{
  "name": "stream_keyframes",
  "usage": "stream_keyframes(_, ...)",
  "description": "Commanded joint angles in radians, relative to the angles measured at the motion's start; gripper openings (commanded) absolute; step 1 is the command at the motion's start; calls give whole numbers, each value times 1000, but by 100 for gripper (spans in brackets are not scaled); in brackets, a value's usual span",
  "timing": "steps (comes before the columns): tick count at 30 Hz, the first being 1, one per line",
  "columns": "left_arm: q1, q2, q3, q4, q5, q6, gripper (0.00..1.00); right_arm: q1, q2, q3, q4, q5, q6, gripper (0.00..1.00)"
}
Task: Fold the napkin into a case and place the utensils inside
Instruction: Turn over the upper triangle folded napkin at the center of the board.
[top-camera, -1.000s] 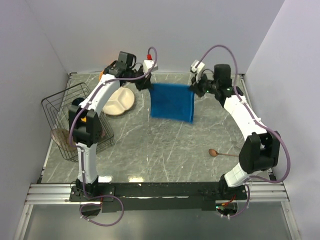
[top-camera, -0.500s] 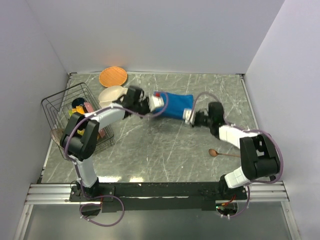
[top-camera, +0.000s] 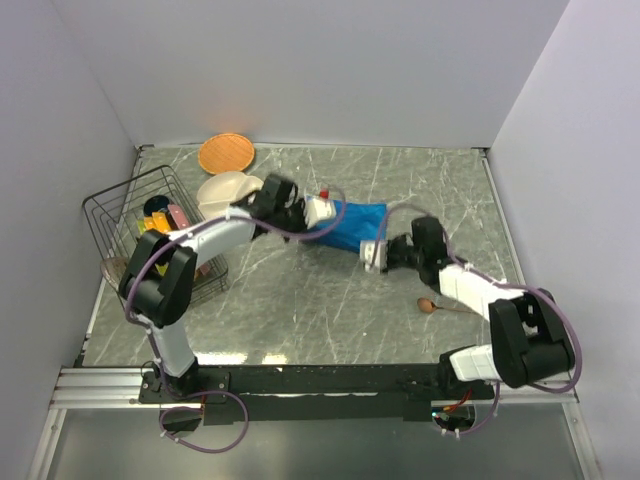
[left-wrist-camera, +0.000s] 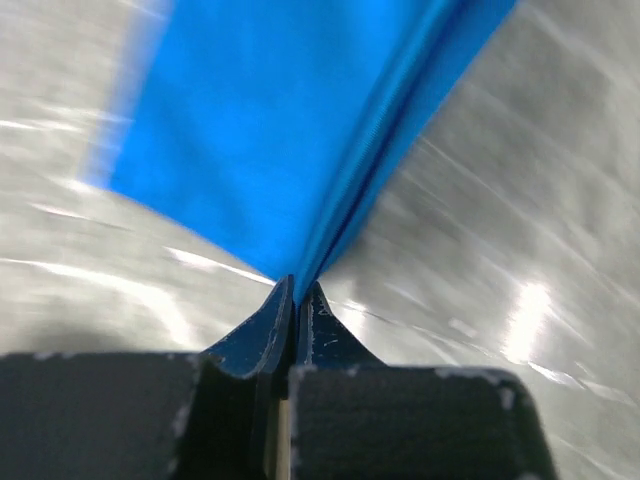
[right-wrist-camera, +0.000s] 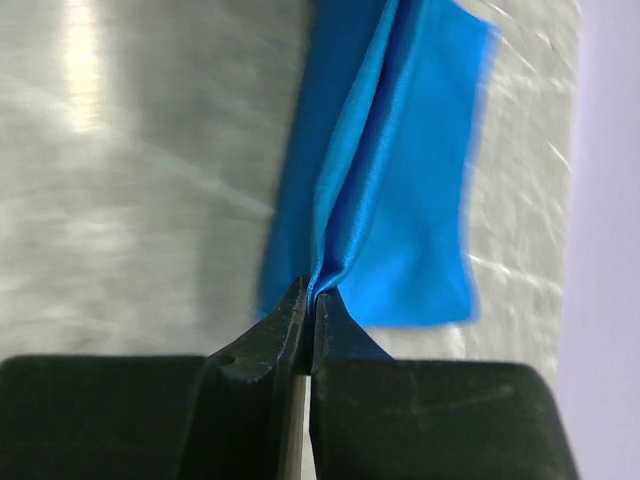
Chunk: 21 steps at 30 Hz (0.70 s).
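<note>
While the bright blue, shiny thin cloth napkin (top-camera: 357, 226) stretches low over the grey marbled tabletop (top-camera: 300, 300), the left pincer (left-wrist-camera: 295, 287) and right pincer (right-wrist-camera: 311, 290) each clamp one bunched end; a brown wooden spoon (top-camera: 427, 305) lies beside the right arm (top-camera: 470, 288).

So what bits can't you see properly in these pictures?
- Top view: the napkin's pinched corners, hidden by the left end effector and right end effector.
- Both wrist views: the napkin's far edges and the table are smeared by blur, so the folded layers can't be counted.
- Top view: things inside the wire basket, too small and behind wires.
- Top view: the spoon's handle end, too thin to follow.
</note>
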Motion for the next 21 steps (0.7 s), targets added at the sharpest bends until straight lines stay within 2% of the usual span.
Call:
stream_keyframes(1, 69, 50, 287, -63, -17, -107, 1, -46, 45, 277, 22, 121, 223, 0)
stream_keyframes(2, 77, 56, 366, -73, -23, -118, 1, -55, 52, 311, 37, 134, 275, 0)
stream_keyframes(5, 78, 56, 448, -65, -44, -137, 1, -86, 58, 406, 42, 128, 316, 0)
stream_keyframes(13, 80, 82, 580, -42, -112, -140, 1, -120, 92, 530, 62, 98, 306, 0)
stream_keyframes(21, 78, 64, 568, -2, -136, -135, 1, -140, 116, 589, 40, 74, 278, 0)
